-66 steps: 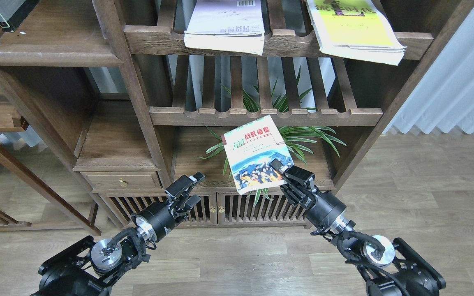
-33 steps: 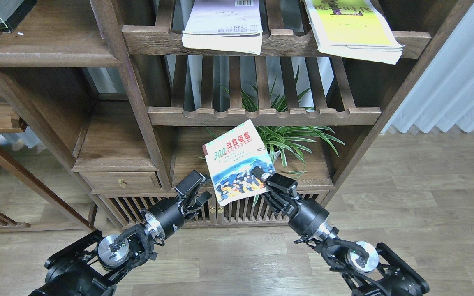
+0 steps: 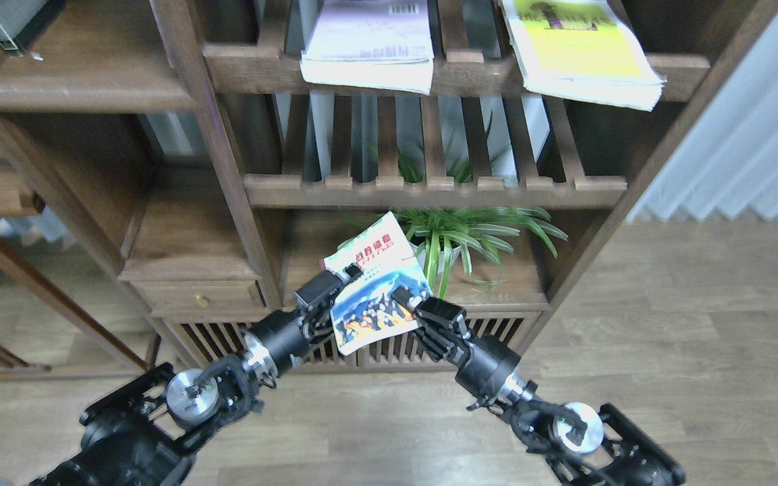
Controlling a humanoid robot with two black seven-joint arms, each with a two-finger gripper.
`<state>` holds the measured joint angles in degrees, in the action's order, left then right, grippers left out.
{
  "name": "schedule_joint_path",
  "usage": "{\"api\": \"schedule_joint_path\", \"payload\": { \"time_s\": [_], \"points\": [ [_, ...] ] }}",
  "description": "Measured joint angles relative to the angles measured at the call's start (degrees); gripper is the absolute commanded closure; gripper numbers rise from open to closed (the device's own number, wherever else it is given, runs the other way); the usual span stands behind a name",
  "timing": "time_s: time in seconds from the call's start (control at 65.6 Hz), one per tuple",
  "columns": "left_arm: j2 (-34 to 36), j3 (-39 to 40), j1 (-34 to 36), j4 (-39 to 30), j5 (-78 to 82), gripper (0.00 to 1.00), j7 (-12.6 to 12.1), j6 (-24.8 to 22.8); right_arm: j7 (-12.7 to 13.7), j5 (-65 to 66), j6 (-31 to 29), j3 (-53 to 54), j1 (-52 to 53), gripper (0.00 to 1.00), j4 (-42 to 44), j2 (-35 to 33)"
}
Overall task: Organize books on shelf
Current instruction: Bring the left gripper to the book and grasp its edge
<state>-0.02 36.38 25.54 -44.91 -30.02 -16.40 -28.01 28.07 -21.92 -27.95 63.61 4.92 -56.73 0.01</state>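
Note:
The "300" book (image 3: 372,290), with a red title and a blue crowd photo, hangs tilted in the air in front of the lower cabinet. My right gripper (image 3: 407,298) is shut on its lower right corner. My left gripper (image 3: 340,287) is open at the book's left edge, its upper finger (image 3: 348,273) lying over the cover and its lower finger hidden behind. The white barcode book (image 3: 368,40) and the yellow-green book (image 3: 581,50) lie on the top slatted shelf. The solid dark plank shelf (image 3: 85,94) is at the upper left.
A green potted plant (image 3: 459,233) stands in the lower compartment just behind the held book. Below are slatted cabinet doors (image 3: 389,347) and a small drawer (image 3: 200,297). A dark box (image 3: 11,20) sits on the plank shelf's far left. A pale curtain (image 3: 739,135) hangs at right.
My right gripper has carried the "300" book left and slightly down. My left gripper has risen to the right and now straddles the book's left edge.

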Motion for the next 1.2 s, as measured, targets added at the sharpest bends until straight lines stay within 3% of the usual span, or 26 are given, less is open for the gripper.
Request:
{"api": "schedule_joint_path", "payload": {
  "time_s": [0.823,0.945,1.097,1.204],
  "points": [
    [0.0,0.3,-1.1,-0.1,0.9,0.01,0.5,0.0,-0.1,2.3,-0.1,-1.4,-1.1,0.97,0.2,0.0],
    [0.0,0.3,-0.8,-0.3,0.8,0.12,0.7,0.0,-0.1,3.6,-0.1,-1.4,-1.0,0.97,1.3,0.0],
    [0.0,0.4,-0.7,-0.7,0.8,0.39,2.1,0.0,-0.1,5.0,-0.1,-1.4,-0.9,0.97,2.1,0.0],
    [0.0,0.4,-0.6,-0.9,0.6,0.42,4.6,0.0,-0.1,5.8,-0.1,-1.4,-0.9,0.97,2.4,0.0]
  ]
}}
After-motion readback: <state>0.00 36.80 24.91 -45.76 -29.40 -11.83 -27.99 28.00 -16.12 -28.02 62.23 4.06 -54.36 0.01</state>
